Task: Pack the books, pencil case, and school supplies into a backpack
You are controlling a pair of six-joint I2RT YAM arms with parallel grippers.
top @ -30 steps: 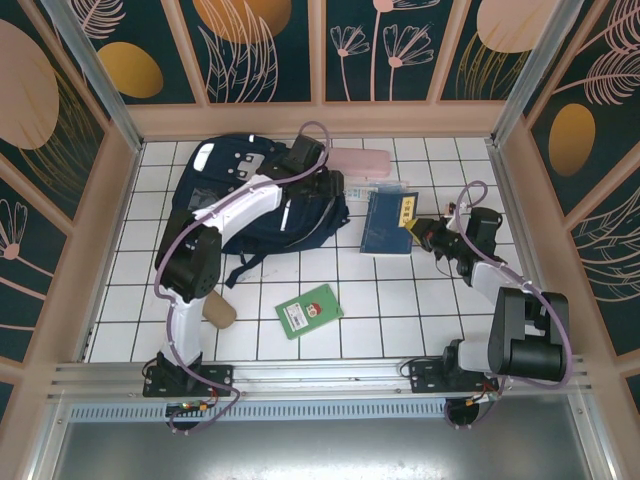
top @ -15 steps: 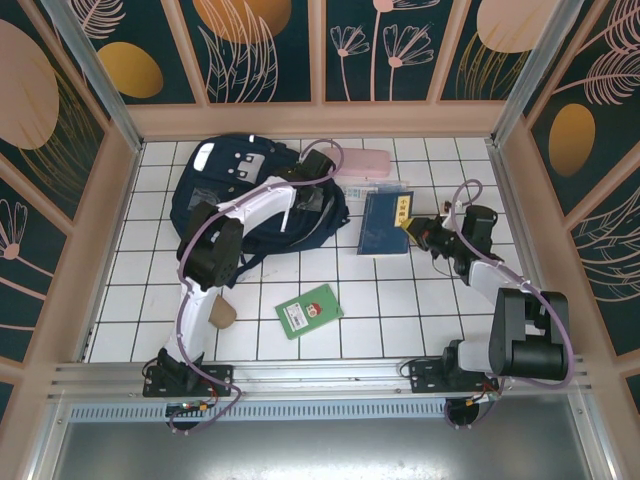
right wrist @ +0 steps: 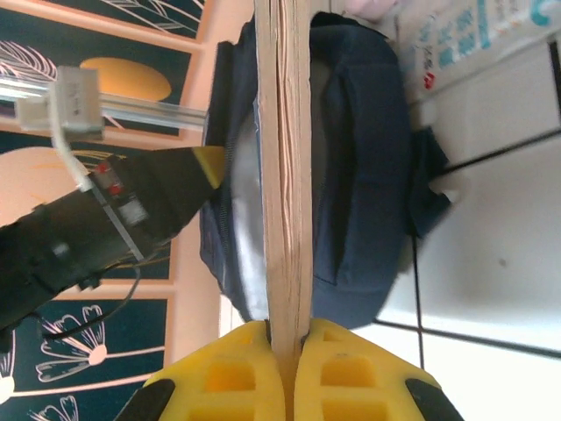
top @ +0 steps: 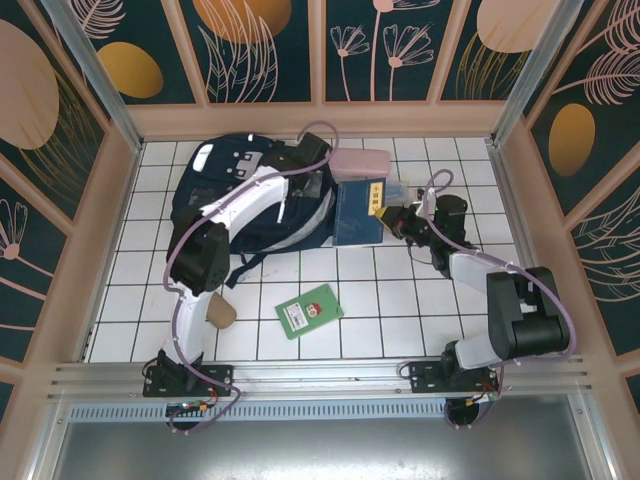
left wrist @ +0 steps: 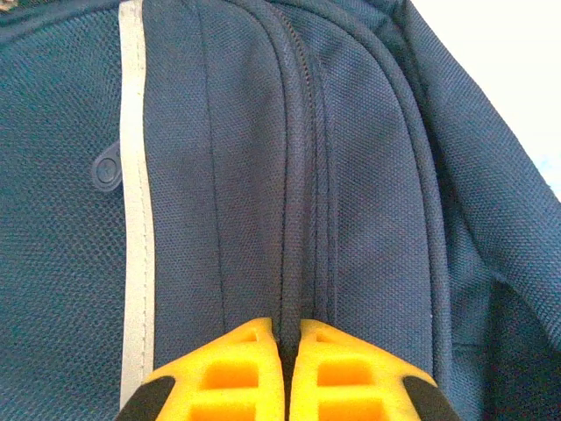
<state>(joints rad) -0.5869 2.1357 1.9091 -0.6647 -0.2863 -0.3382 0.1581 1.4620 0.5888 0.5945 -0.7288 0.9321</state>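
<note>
The navy backpack (top: 195,200) lies at the back left of the tiled table. My left gripper (top: 312,185) is down on its right side, shut on the raised zip seam (left wrist: 294,219) of the backpack (left wrist: 377,175). My right gripper (top: 393,215) is shut on the navy book with the yellow label (top: 356,212), whose left edge touches the backpack. In the right wrist view the book (right wrist: 285,175) stands edge-on between the fingers, pointing at the backpack (right wrist: 368,175). The pink pencil case (top: 362,163) lies behind the book. The clear printed packet (right wrist: 465,35) lies on the tiles beside it.
A green book (top: 309,311) lies on the tiles in the near middle. A brown object (top: 219,313) sits by the left arm's base. Wooden walls close in the back and both sides. My left arm (right wrist: 131,210) reaches across the backpack.
My left gripper has shut on the backpack's zip seam. The right gripper has carried the navy book leftwards and back, up against the backpack.
</note>
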